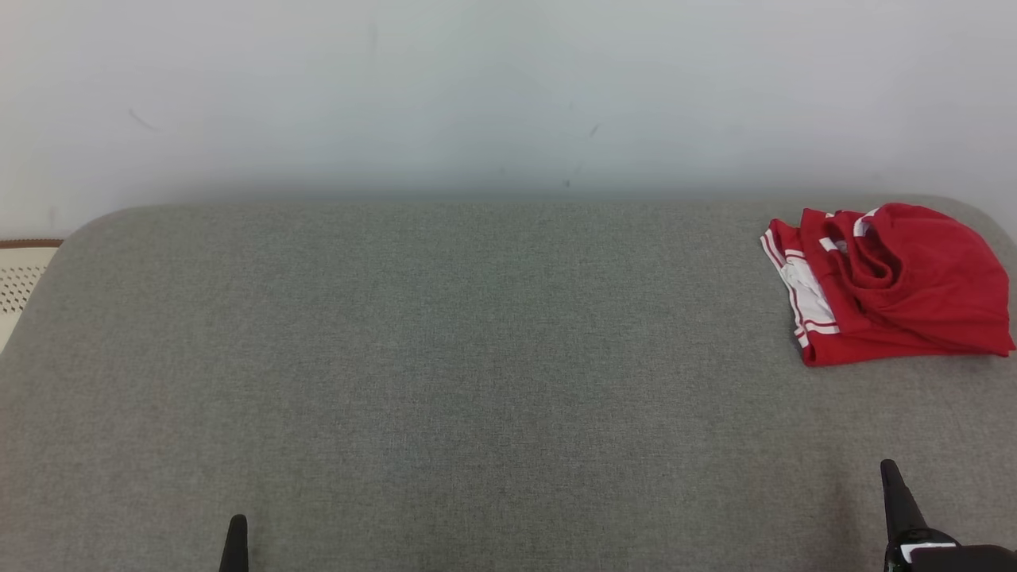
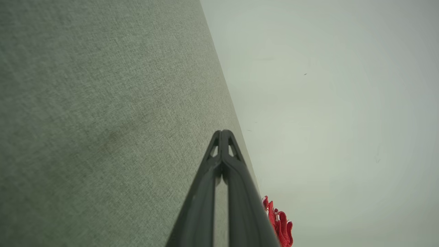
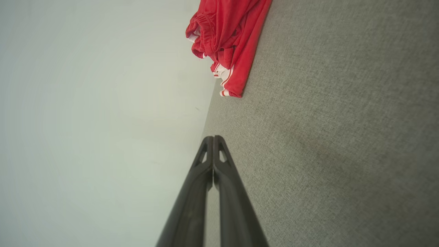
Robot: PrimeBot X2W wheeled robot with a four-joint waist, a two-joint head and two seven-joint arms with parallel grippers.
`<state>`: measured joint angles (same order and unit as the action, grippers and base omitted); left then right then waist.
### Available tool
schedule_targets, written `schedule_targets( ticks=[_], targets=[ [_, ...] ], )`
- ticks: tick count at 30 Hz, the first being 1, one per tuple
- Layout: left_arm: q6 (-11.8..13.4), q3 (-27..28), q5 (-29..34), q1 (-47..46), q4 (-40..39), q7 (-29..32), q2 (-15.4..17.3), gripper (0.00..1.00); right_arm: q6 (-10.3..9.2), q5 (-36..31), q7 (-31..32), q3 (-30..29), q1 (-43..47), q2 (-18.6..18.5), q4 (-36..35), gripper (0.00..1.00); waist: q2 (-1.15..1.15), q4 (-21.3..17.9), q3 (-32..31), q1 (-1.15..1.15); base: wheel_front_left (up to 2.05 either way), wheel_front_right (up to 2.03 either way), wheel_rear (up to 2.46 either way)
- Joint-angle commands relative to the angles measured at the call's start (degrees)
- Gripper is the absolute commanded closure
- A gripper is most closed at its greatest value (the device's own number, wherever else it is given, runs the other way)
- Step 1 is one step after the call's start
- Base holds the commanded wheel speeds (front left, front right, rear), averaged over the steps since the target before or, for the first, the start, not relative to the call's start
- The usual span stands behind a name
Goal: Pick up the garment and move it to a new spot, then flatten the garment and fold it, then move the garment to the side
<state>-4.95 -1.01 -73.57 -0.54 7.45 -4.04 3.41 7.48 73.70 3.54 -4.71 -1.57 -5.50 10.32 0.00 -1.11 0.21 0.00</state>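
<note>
The red garment (image 1: 890,286) lies bunched, perhaps loosely folded, on the grey padded surface (image 1: 477,357), well ahead of the right gripper (image 3: 213,138). That gripper and the left gripper (image 2: 222,132) are pressed together, empty. For pickup, the right fingers should be parted before descent and a raised fold seized.

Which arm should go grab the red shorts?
Right. The red shorts lie at the gray surface's far right, ahead of the right claw; the left claw sits far across it. Both are shut.
</note>
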Motion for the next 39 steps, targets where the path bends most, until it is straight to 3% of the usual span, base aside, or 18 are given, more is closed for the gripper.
schedule_targets(
  ticks=[1, 39],
  targets=[
    [-0.38, -0.07, -1.84, -1.13, 0.08, 0.45, 0.37, 1.0, 0.02, 1.55, 0.5, -0.48, -0.46, -0.02, -0.2, 1.0, 0.0, 0.04, 0.0, 0.0, 0.0, 0.0, 0.0],
    [-2.5, -0.24, -18.86, -2.21, 2.73, 3.88, 0.03, 1.0, 0.02, 19.31, 6.67, -5.89, -0.7, 0.93, 0.24, 1.0, 0.0, 1.01, 0.0, 0.0, 0.0, 0.0, 0.0]
  ],
)
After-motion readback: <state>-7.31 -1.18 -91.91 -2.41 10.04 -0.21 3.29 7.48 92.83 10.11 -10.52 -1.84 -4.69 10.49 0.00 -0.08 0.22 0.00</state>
